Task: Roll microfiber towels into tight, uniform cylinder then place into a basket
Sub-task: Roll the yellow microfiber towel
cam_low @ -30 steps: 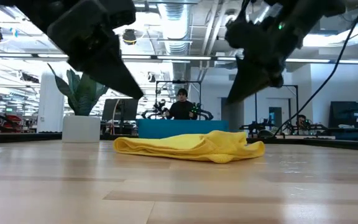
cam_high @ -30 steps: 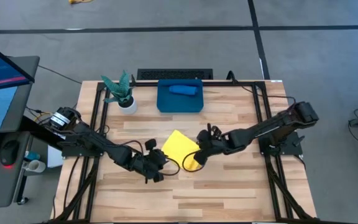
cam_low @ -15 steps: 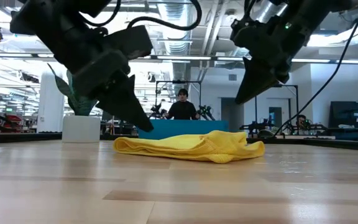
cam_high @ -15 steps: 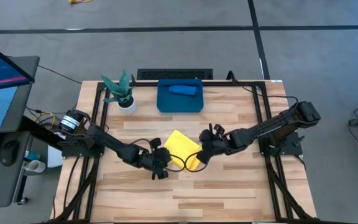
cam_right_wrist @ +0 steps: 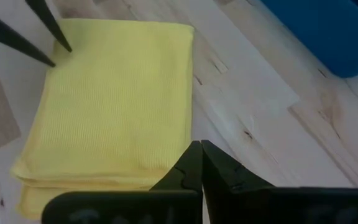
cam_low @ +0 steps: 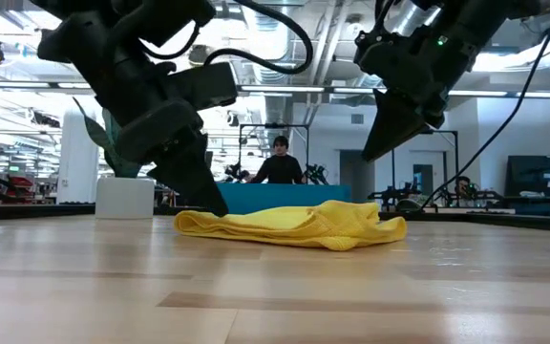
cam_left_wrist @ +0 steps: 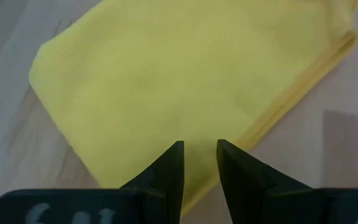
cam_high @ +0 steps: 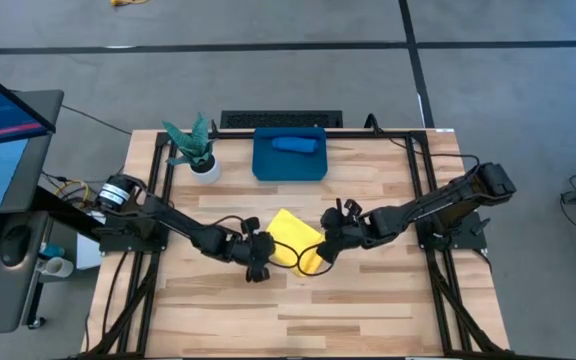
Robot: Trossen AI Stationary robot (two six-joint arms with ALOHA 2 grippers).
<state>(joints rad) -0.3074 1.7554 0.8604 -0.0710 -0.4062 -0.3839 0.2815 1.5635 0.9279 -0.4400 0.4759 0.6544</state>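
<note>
Folded yellow towel point(cam_high: 291, 240) flat on tabletop point(cam_high: 368, 300), left claw point(cam_high: 260, 262) slightly apart at its edge, right claw point(cam_high: 325, 252) together above opposite side, blue towel point(cam_high: 294, 144) in basket point(cam_high: 268, 165).

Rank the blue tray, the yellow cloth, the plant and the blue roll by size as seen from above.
1. Blue tray
2. Yellow cloth, nearly as large
3. Plant with its pot
4. Blue roll, lying inside the tray

You looked straight down on the whole worktop point(cam_high: 368, 290) from above; your low camera sat level at its surface, facing the room. Both wrist cameras hung close over the yellow towel point(cam_left_wrist: 185, 81), which all four views shared.
</note>
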